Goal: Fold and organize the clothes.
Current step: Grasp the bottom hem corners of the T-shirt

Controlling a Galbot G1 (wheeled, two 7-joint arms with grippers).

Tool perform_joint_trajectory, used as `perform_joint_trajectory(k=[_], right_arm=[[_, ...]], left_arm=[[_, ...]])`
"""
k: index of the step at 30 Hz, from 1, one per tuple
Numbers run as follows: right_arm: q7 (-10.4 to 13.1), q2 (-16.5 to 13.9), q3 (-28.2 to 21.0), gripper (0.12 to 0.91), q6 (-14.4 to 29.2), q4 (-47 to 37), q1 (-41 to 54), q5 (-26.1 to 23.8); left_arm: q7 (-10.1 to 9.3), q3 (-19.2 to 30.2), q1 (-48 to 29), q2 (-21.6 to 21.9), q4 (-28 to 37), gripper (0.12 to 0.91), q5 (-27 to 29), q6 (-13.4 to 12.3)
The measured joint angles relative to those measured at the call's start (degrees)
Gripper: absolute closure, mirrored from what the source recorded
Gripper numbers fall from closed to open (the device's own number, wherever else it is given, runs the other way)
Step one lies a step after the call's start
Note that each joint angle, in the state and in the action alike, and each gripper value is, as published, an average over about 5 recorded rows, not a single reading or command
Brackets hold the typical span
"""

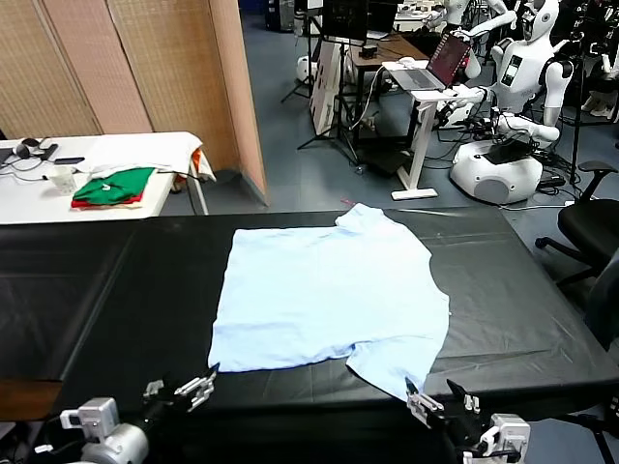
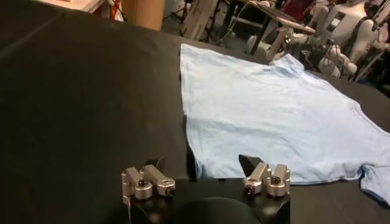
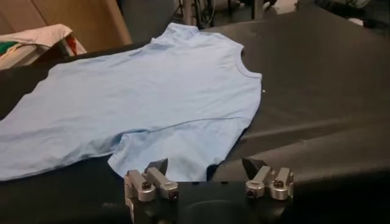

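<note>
The pale sky-blue T-shirt (image 1: 329, 290) lies spread flat on the black table (image 1: 116, 290), with its collar towards the right and its hem towards the left. My left gripper (image 1: 184, 390) is open and empty at the table's near edge, just short of the shirt's near hem corner (image 2: 194, 159). In the left wrist view the gripper (image 2: 204, 173) faces that corner. My right gripper (image 1: 435, 398) is open and empty at the near edge, just short of the near sleeve (image 1: 397, 372). In the right wrist view the gripper (image 3: 207, 170) faces the sleeve's edge (image 3: 177, 164).
A white table (image 1: 39, 198) at the back left holds folded green and red garments (image 1: 114, 186) and a cup (image 1: 63, 179). A wooden partition (image 1: 174, 68) stands behind it. A desk with a laptop (image 1: 430, 68), white robots (image 1: 513, 145) and an office chair (image 1: 590, 232) are at the back right.
</note>
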Motion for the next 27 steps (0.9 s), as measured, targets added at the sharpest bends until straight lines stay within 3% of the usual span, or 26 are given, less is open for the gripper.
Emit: perform_joint_trajectory(k=[13, 16, 19, 25, 27], right_arm=[[0.29, 0.44, -1.28, 0.131, 0.45, -2.83, 1.77, 0.08], [0.27, 0.59, -1.65, 0.161, 0.52, -3.39, 1.96, 0.09], [0.19, 0.73, -1.89, 0.278, 0.76, -3.65, 1.96, 0.09], [0.1, 0.81, -1.94, 0.649, 1.28, -3.4, 1.78, 0.24], [0.03, 0.81, -1.94, 0.777, 1.46, -3.23, 1.78, 0.3]], left_arm=[[-0.51, 2.35, -1.87, -3.04, 2.24, 0.131, 2.56, -0.29], [-0.4, 3.17, -2.34, -3.72, 2.49, 0.199, 3.44, -0.35], [-0.41, 4.11, -2.85, -4.3, 2.84, 0.355, 4.68, -0.33], [-0.42, 5.63, -3.22, -4.79, 3.34, 0.678, 6.27, -0.39], [-0.41, 5.75, -3.18, -4.74, 3.43, 0.743, 6.37, -0.48]])
